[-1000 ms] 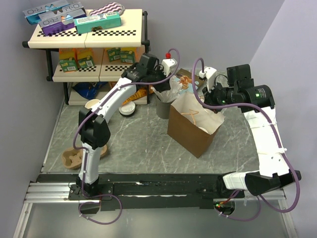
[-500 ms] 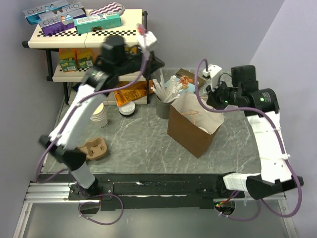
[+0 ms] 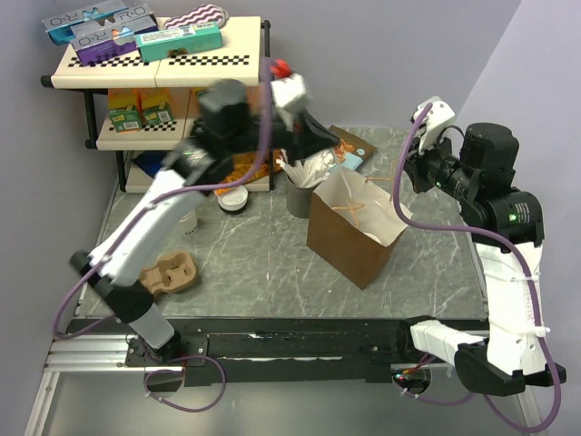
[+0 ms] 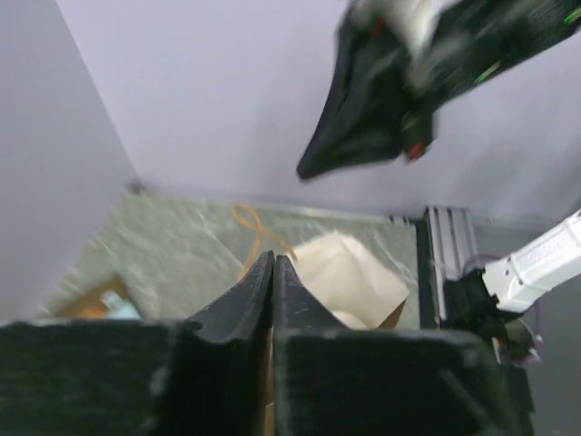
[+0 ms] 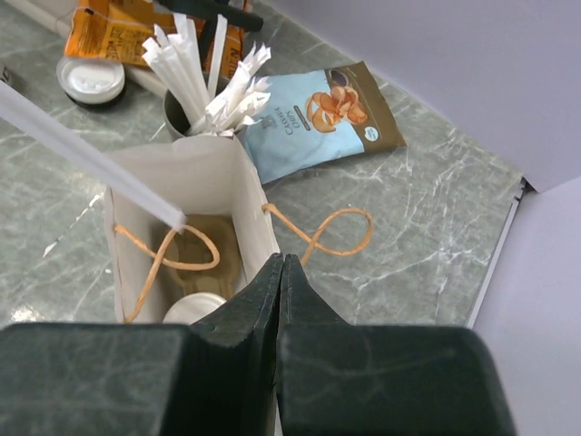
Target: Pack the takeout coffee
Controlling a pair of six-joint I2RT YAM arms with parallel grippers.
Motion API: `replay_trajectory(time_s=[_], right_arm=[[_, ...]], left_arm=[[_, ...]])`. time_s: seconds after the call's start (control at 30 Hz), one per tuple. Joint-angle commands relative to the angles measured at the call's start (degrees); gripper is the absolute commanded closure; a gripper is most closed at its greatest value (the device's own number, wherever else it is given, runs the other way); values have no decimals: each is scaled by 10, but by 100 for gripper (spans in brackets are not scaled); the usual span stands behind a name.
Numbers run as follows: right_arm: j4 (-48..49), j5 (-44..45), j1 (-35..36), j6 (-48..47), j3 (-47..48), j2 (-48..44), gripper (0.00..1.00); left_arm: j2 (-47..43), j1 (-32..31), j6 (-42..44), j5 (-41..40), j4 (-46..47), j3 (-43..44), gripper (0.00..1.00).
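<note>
Right wrist view looks down into the open brown paper bag (image 5: 209, 177) with twisted orange cord handles. A round white plastic lid shows low inside it, judged to be the small off-white takeout coffee (image 5: 193, 311) standing on the bag's floor; the cup body is not visible. Right gripper (image 5: 283, 263): fingers pressed together, nothing between them, poised above the bag's near rim. Left gripper (image 4: 273, 262): closed on a thin white wrapped straw, raised over the bag

Handling, by judgement: the paper wall is thin and yields under pressure. Any contents would make the cup moderately heavy and liable to spill if tilted, and the press-fit lid may pop. The best hold is across the cup wall just below the lid rim, with a light squeeze, kept upright, never by the lid alone

Views compared: top external view shows the bag upright mid-table beside the grey holder of white wrapped straws (image 3: 298, 195), with both arms, but its angle hides the bag's floor and all of the cup but its lid. Left wrist view is blurred; the bag mouth is visible, and so is part of the lid inside. The right wrist view shows the lid most clearly
</note>
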Motion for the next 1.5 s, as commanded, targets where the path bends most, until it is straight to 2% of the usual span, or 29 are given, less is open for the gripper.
replay_trajectory(time_s=[0.0, 0.03, 0.07, 0.1, 0.13, 0.17, 0.2, 0.23, 0.3, 0.4, 0.53, 0.6, 0.63, 0.67, 0.77, 0.87, 0.97, 1.0, 1.03, 1.1, 1.13, 1.2, 1.27, 1.4, 1.47], right_arm=[[33, 3, -6, 32, 5, -6, 100], [36, 3, -7, 32, 7, -7, 100], [36, 4, -7, 32, 9, -8, 100], [35, 5, -8, 29, 9, -8, 100], [29, 1, -8, 27, 8, -8, 98], [23, -3, -8, 16, 8, -8, 93], [18, -4, -8, 14, 7, -9, 89], [11, -5, -8, 10, 2, -14, 81], [4, -15, -9, 3, -15, -21, 74], [-3, -24, -9, -4, -37, -34, 62], [-39, -50, -9, -15, -25, -36, 36], [-10, -18, -8, 4, -32, -48, 24], [2, 27, -9, 25, -37, -59, 12], [23, 46, -9, 29, -39, -64, 9], [53, 94, -9, 39, -44, -74, 6], [64, 77, -10, 41, -49, -78, 5], [47, 18, -9, 23, -52, -79, 4], [35, 5, -9, 18, -55, -80, 4], [31, -5, -9, 6, -58, -82, 4], [25, -31, -8, 0, -64, -87, 4], [15, -42, -8, -9, -65, -88, 4], [2, -80, -8, -24, -64, -88, 4], [-11, -96, -9, -40, -58, -88, 3], [-18, -109, -9, -30, -49, -82, 2], [-19, -104, -9, -27, -50, -84, 2]], left_arm=[[50, -28, 5, -24, -25, -17, 79], [58, -28, 5, -26, -21, -16, 52], [62, -30, -5, -37, -19, -15, 41], [63, -30, -9, -42, -17, -9, 23], [61, -30, -7, -46, -11, -5, 18], [59, -30, -2, -59, -9, 6, 12], [51, -30, 5, -66, -6, 12, 10], [44, -27, 5, -75, 2, 16, 7], [14, -26, 42, -103, 15, 10, 1], [-31, -20, 73, -151, 24, -17, 1], [-71, 22, 73, -169, -3, -47, 1], [-93, 53, 80, -191, -19, -71, 1], [-101, 65, 88, -204, -23, -80, 1], [-110, 70, 96, -214, -25, -100, 1], [-137, 92, 113, -232, -20, -138, 1], [-148, 99, 113, -211, -35, -170, 1], [-161, 99, 177, -113, -117, -229, 1], [-165, 99, 238, -81, -148, -243, 0], [-166, 97, 262, -59, -203, -273, 1], [-155, 96, 321, -59, -254, -290, 3], [-146, 96, 349, -61, -307, -297, 5], [-122, 96, 417, -87, -335, -309, 8], [-92, 96, 487, -125, -347, -332, 9], [-9, 95, 561, -180, -339, -338, 13], [58, 96, 606, -197, -350, -312, 21]])
